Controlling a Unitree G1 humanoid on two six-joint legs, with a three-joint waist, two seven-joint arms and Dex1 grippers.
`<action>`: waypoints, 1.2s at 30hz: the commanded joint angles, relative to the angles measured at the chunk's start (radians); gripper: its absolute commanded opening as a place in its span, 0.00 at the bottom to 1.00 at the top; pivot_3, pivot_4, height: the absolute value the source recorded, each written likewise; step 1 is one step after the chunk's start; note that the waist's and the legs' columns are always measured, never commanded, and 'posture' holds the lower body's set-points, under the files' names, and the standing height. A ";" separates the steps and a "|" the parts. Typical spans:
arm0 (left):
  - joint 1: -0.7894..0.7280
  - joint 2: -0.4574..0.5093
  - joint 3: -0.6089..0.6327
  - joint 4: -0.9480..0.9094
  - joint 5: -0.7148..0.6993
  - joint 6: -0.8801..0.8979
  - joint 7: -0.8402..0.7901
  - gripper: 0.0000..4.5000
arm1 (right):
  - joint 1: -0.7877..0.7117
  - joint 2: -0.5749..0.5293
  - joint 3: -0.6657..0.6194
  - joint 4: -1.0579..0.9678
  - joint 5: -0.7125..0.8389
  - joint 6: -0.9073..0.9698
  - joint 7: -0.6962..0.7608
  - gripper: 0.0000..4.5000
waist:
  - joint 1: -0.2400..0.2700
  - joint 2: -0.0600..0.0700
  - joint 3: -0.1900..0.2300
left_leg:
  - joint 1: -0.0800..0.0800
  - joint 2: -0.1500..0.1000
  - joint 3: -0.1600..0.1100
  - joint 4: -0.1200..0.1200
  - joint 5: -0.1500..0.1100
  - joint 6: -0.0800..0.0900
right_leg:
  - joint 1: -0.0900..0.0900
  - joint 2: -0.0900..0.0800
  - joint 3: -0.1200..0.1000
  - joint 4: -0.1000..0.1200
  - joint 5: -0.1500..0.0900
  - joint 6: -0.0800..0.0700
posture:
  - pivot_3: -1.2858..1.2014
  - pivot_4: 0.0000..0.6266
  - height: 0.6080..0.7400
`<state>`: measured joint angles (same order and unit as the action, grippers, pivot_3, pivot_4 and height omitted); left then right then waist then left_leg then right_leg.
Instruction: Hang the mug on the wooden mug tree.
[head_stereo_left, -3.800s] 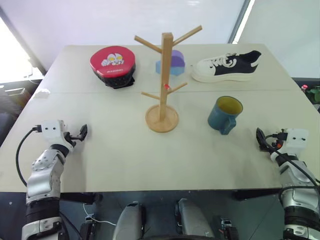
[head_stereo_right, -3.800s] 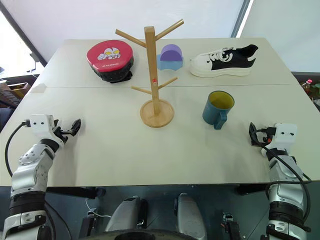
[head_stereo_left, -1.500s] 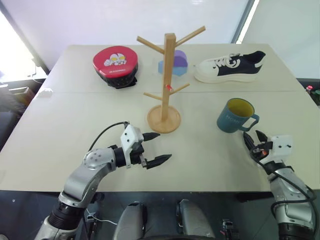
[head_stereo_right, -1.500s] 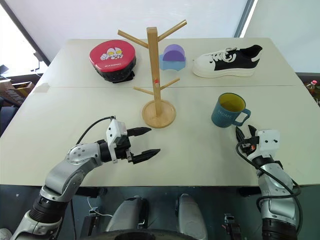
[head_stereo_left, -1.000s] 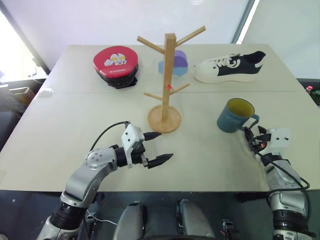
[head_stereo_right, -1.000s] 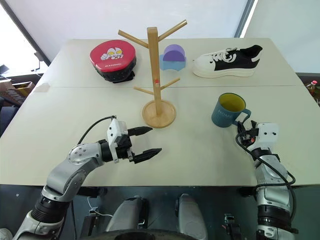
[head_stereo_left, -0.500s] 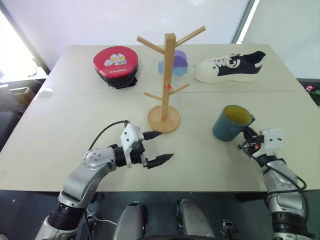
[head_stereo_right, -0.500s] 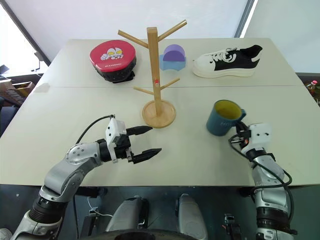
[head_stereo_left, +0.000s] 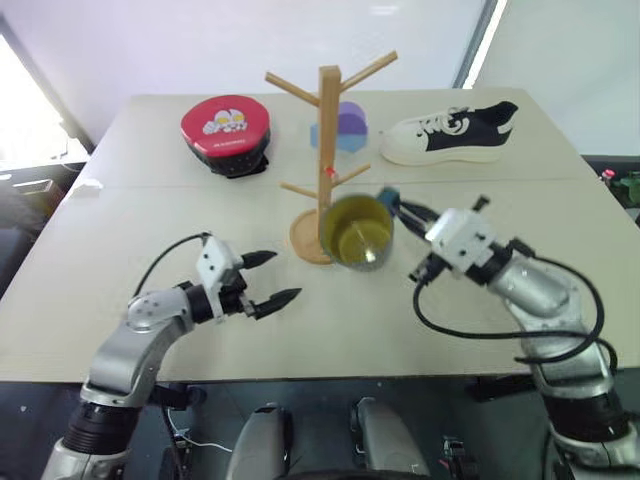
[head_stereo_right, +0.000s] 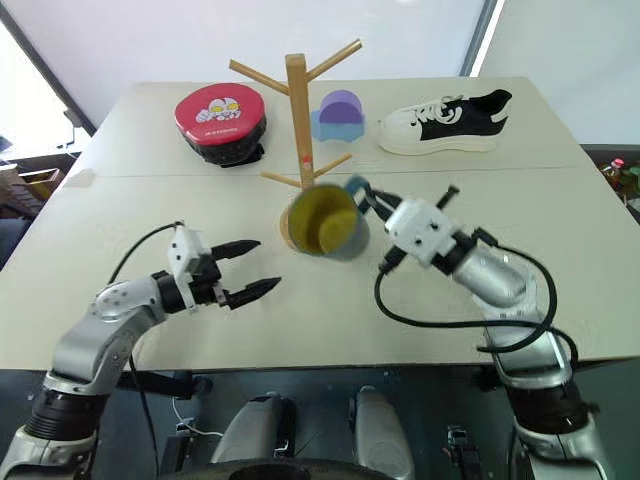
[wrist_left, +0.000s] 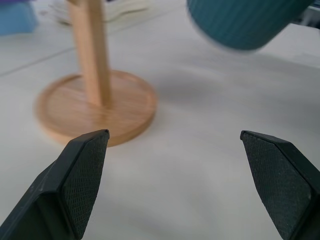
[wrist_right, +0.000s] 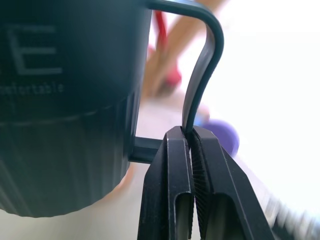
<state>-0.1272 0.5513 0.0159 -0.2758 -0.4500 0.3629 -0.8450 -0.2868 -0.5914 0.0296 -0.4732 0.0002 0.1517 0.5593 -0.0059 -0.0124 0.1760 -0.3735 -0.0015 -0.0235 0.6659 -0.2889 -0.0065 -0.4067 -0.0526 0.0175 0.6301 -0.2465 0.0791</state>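
The teal-blue mug (head_stereo_left: 357, 230) hangs in the air, tipped so its yellow inside faces me, just in front of the wooden mug tree (head_stereo_left: 328, 140) and partly hiding its round base. My right gripper (head_stereo_left: 398, 207) is shut on the mug's loop handle (wrist_right: 202, 75); the right wrist view shows both fingers (wrist_right: 172, 190) pinching the thin handle strip. My left gripper (head_stereo_left: 285, 275) is open and empty, low over the table to the left of the tree's base (wrist_left: 95, 107).
At the back of the table (head_stereo_left: 180, 220) lie a red round case (head_stereo_left: 226, 128), a purple and blue object (head_stereo_left: 350, 122) behind the tree, and a black and white sneaker (head_stereo_left: 450, 132).
My right gripper shut on the mug's handle, lifted the mug off the table and swung it left to the tree, tipping it. My left gripper drew back to the left.
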 joint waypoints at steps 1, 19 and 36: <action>-0.019 0.021 0.065 -0.014 -0.035 -0.017 -0.011 1.00 | -0.052 0.015 0.039 -0.028 -0.027 0.071 -0.006 0.01 | 0.005 0.000 0.000 | -0.001 0.000 0.000 0.000 0.000 0.000 | 0.000 0.000 0.000 0.000 0.000 0.000 | 0.52 0.24 0.96; -0.115 0.141 0.253 -0.082 -0.271 0.137 -0.032 1.00 | -0.234 0.067 0.162 -0.027 -0.140 0.241 -0.015 0.01 | -0.007 -0.001 0.001 | -0.003 -0.003 0.002 -0.002 0.000 0.000 | -0.002 -0.009 -0.002 -0.001 0.000 0.001 | 0.52 0.24 0.96; -0.147 0.157 0.271 -0.162 -0.380 0.201 0.008 1.00 | -0.322 0.121 0.221 0.040 -0.245 0.344 -0.030 0.01 | -0.008 -0.002 0.002 | -0.003 -0.003 0.002 -0.002 0.000 0.000 | -0.003 -0.008 -0.002 -0.001 0.000 0.001 | 0.52 0.24 0.96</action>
<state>-0.2655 0.7016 0.2570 -0.4063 -0.8119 0.5632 -0.8428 -0.5848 -0.4756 0.2525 -0.4133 -0.2324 0.4963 0.5354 -0.0135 -0.0144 0.1779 -0.3761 -0.0045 -0.0218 0.6637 -0.2890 -0.0066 -0.4092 -0.0605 0.0151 0.6295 -0.2461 0.0798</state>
